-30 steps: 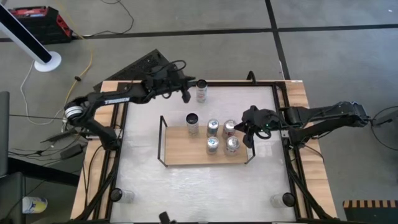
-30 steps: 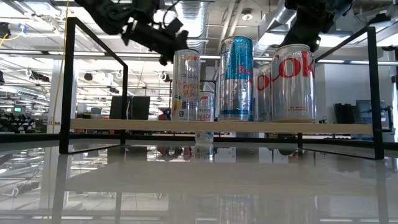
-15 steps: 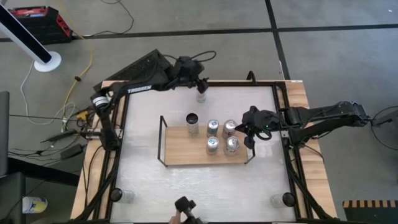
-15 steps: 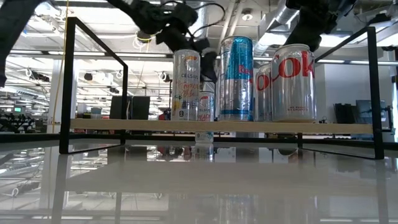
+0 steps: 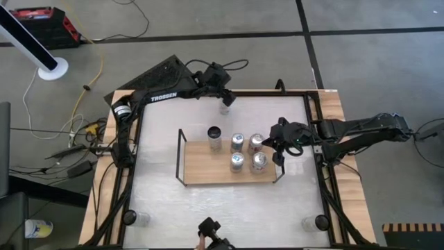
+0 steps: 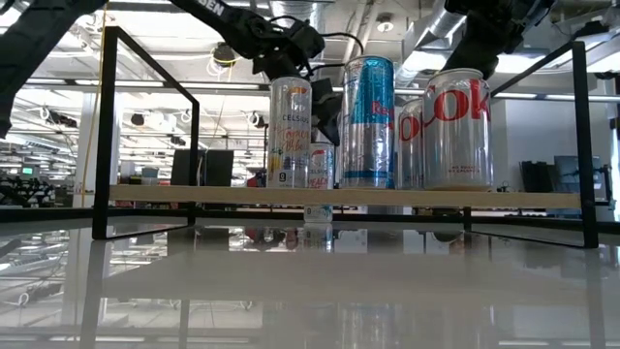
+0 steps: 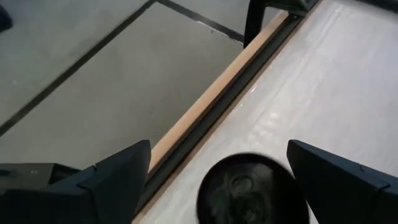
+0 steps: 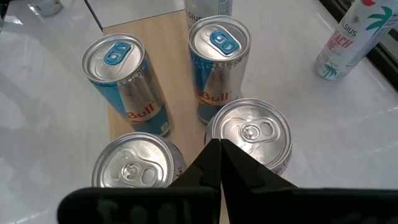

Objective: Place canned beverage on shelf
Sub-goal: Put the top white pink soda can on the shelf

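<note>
while the left end effector (image 5: 223, 99) hung spread over a loose can (image 7: 252, 186), pickup was pending. next: descend, clamp, carry to shelf (image 5: 201, 167). right end effector (image 8: 219, 163) stayed pressed together.

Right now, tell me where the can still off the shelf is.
In the high view, the white slim can stands on the table's far edge beyond the wooden shelf, under the open left gripper.

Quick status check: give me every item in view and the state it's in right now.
Left hand: open, fingers either side of the loose can, not gripping.
Loose can: upright on the table, off the shelf.
Shelf: holds five upright cans, left part bare.
Right hand: shut, empty, above the shelf's right-end cans.
</note>
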Available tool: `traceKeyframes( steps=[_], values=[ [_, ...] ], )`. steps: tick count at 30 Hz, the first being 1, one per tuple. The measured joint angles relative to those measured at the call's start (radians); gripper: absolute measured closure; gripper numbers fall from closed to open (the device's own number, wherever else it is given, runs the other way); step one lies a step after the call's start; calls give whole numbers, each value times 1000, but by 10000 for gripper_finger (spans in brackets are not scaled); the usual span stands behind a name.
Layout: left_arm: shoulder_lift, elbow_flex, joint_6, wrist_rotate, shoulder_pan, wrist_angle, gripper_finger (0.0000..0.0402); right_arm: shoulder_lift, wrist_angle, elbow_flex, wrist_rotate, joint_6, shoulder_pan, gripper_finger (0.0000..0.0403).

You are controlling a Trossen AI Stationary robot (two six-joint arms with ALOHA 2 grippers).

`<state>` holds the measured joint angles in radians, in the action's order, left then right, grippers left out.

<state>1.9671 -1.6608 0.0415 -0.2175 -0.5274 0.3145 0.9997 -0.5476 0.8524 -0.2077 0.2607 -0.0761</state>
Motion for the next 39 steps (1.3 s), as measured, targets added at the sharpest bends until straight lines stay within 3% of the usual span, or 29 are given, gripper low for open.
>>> traceKeyframes(
  steps=[26, 30, 35, 39],
  values=[
    [43, 17, 0, 3, 16, 56, 43, 1, 2, 0, 5, 11, 4, 374],
    [43, 17, -3, 4, 17, 54, 81, 1, 2, 0, 4, 10, 7, 375],
    [43, 15, -3, 4, 17, 53, 164, 1, 2, 0, 4, 10, 6, 374],
    [25, 10, -23, 5, 16, 80, 165, 1, -3, 0, 4, 10, 7, 375]
  ],
)
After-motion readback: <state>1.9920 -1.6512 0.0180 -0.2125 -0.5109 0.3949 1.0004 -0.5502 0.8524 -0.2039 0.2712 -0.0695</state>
